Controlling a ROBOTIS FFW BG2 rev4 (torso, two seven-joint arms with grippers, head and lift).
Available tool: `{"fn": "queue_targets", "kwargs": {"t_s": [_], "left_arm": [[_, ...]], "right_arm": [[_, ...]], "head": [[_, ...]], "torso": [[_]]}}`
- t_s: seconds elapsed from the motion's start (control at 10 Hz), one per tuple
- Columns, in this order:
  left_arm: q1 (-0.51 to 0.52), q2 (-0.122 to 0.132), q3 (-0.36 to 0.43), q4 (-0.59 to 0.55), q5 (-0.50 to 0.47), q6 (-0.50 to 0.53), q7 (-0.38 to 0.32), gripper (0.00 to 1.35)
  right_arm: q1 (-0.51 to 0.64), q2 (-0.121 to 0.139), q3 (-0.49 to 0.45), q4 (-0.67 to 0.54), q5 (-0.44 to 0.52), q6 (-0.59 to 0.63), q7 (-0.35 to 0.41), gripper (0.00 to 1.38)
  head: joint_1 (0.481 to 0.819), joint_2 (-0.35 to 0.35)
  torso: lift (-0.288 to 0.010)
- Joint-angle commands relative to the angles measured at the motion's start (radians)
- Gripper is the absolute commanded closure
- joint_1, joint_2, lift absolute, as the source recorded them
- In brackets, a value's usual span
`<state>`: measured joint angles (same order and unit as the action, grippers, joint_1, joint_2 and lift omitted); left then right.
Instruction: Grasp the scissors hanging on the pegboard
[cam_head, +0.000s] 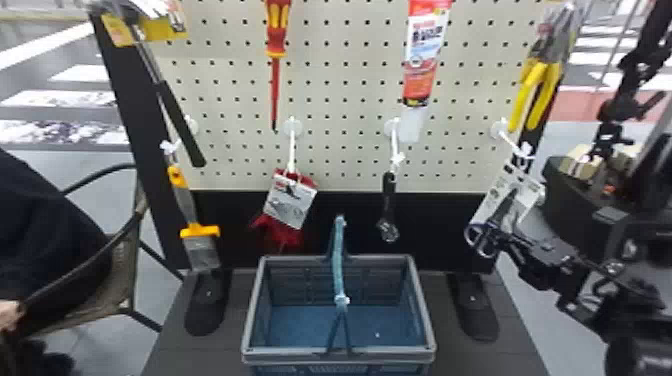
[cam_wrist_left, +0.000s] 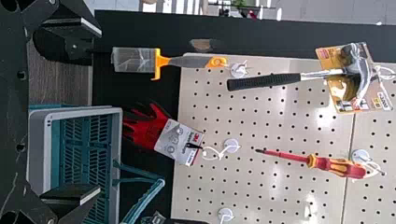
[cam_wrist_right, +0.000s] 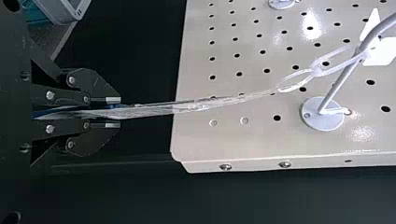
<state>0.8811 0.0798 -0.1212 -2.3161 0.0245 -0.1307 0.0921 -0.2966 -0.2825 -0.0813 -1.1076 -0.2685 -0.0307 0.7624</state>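
Blue basket (cam_head: 423, 310) on dark surface (cam_head: 480, 357), nearest. Left gripper (cam_wrist_left: 95, 109): fingers spread wide, facing the basket. Right gripper (cam_head: 491, 245): fingers clamped on packaged scissors (cam_head: 509, 200), which hang tilted from a hook at lower right of pegboard (cam_head: 345, 90).

The scissors (cam_head: 504, 206) hang off the lower right corner of the pegboard (cam_head: 345, 65). There is open room to their right and below, where the right gripper (cam_head: 492, 241) clamps them. The pliers (cam_head: 537, 92) hang close above, the board's foot (cam_head: 472, 310) stands underneath, and to the left a bare gap runs to a black tool (cam_head: 388, 210). The basket (cam_head: 425, 320), its handle (cam_head: 339, 255) upright, blocks the middle of the table (cam_head: 200, 352) just below the gloves (cam_head: 282, 215).
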Motion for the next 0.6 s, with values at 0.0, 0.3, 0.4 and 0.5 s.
{"fn": "queue_targets", "kwargs": {"t_s": [0.0, 0.3, 0.4, 0.5], "left_arm": [[0.0, 0.0, 0.0, -0.002, 0.0, 0.0, 0.0, 0.14], [0.0, 0.0, 0.0, 0.0, -0.001, -0.001, 0.0, 0.14], [0.0, 0.0, -0.002, 0.0, 0.0, -0.001, 0.0, 0.14], [0.0, 0.0, -0.002, 0.003, 0.0, -0.001, 0.0, 0.14]], "right_arm": [[0.001, 0.0, 0.0, -0.001, 0.002, -0.002, 0.0, 1.3], [0.001, 0.0, 0.0, -0.001, 0.002, 0.0, 0.0, 1.3], [0.001, 0.002, 0.0, -0.001, 0.002, 0.0, 0.0, 1.3], [0.001, 0.002, 0.0, -0.001, 0.002, 0.0, 0.0, 1.3]], "head": [[0.549, 0.0], [0.549, 0.0], [0.549, 0.0], [0.549, 0.0]], "torso": [[-0.1], [-0.1], [-0.1], [-0.1]]}}
